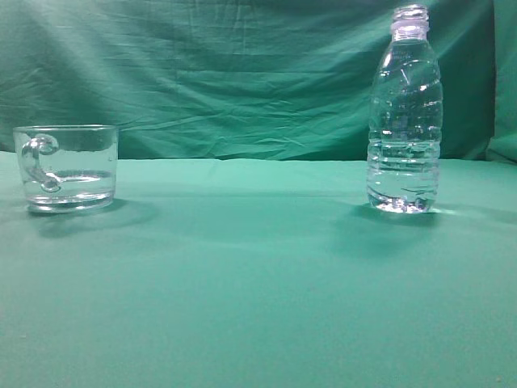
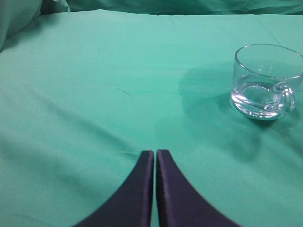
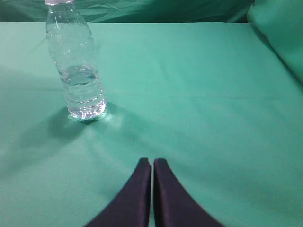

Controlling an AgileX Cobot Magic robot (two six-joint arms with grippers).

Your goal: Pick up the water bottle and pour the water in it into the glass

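Observation:
The water bottle (image 1: 405, 113) stands upright and capless on the right of the green table; in the right wrist view it (image 3: 75, 66) is at the upper left. The water (image 3: 80, 75) fills its lower part. The glass (image 1: 68, 167) stands at the left with its handle toward the camera and a little water in the bottom; in the left wrist view it (image 2: 266, 80) is at the upper right. My left gripper (image 2: 155, 152) is shut and empty, well short of the glass. My right gripper (image 3: 151, 161) is shut and empty, short of the bottle. Neither gripper shows in the exterior view.
A green cloth covers the table (image 1: 258, 275) and hangs as a backdrop (image 1: 226, 73) behind it. Folds of cloth rise at the left edge of the left wrist view (image 2: 14, 19) and the right edge of the right wrist view (image 3: 279, 33).

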